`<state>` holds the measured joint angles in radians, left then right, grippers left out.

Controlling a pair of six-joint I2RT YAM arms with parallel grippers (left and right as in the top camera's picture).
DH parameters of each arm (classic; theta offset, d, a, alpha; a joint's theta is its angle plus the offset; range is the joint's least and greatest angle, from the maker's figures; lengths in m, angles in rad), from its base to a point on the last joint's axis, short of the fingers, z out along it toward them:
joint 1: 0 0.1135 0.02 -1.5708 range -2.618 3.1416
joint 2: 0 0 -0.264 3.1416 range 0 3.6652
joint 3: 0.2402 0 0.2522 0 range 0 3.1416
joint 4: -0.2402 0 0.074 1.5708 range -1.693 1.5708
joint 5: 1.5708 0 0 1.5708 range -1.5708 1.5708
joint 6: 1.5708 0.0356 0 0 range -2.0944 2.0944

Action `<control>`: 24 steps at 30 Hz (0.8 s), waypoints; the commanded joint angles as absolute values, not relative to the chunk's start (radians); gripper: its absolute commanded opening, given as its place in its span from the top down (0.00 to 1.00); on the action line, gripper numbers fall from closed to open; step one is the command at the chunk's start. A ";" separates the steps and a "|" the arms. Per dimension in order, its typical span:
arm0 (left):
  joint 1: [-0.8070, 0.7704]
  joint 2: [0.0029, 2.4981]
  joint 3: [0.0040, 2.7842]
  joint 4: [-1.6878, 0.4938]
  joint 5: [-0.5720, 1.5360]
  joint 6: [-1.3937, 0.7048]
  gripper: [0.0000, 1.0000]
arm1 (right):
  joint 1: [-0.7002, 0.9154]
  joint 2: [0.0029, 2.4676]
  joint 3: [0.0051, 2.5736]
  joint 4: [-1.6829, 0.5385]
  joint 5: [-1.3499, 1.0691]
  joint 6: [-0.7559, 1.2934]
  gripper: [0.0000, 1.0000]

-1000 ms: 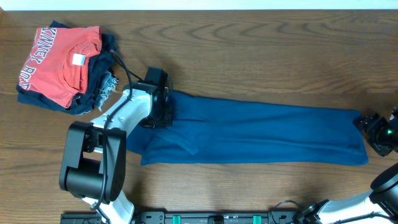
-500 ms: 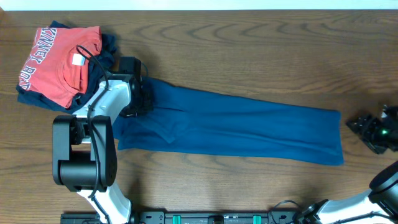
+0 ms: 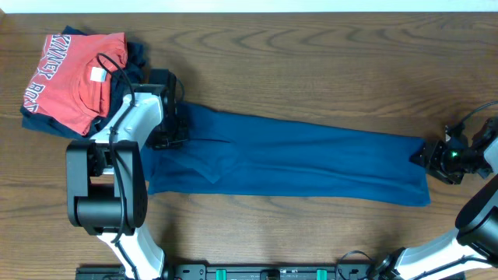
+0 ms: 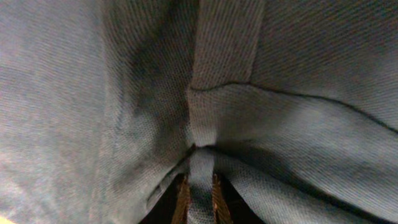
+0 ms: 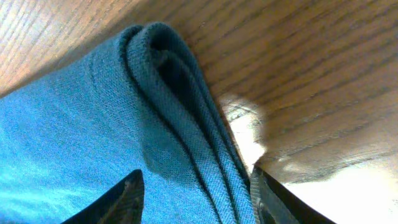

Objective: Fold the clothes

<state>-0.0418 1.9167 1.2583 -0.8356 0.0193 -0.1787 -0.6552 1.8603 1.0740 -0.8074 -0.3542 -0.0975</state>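
Note:
Long blue trousers (image 3: 296,159) lie folded lengthwise across the wooden table. My left gripper (image 3: 173,128) is at their left waist end and is opening to let go of a fold of the blue fabric (image 4: 200,180), which fills the left wrist view. My right gripper (image 3: 424,154) is at the right leg end. In the right wrist view its open fingers (image 5: 198,193) straddle the layered blue hem (image 5: 180,124), not closed on it.
A stack of folded clothes with a red printed shirt (image 3: 70,78) on top sits at the far left, just beyond the left arm. The left arm's base (image 3: 184,271) stands near the front edge. Bare wood (image 3: 311,70) lies behind the trousers.
The left gripper dragged the trousers leftward, toward the stack. The right gripper, first left behind off the leg end, has moved in to the hem.

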 commanded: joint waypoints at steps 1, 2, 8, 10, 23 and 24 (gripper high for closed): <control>-0.037 1.839 1.312 -0.856 0.016 -0.170 0.83 | -0.648 1.932 1.045 -0.829 -0.280 -0.037 0.61; -0.037 1.819 1.313 -0.856 0.016 -0.170 0.83 | -0.648 1.932 1.045 -0.830 -0.282 -0.038 0.66; -0.036 1.704 1.314 -0.855 0.015 -0.170 0.73 | -0.654 1.928 1.076 -0.823 -0.353 -0.037 0.99; -0.036 1.677 1.313 -0.856 0.015 -0.170 0.72 | -0.663 1.926 1.110 -0.843 -0.371 -0.038 0.99; -0.037 1.635 1.313 -0.890 0.015 -0.170 0.69 | -0.713 1.883 1.392 -1.078 -0.280 0.004 0.99; -0.037 1.635 1.313 -0.889 0.015 -0.170 0.69 | -0.709 1.872 1.399 -1.087 -0.280 0.004 0.99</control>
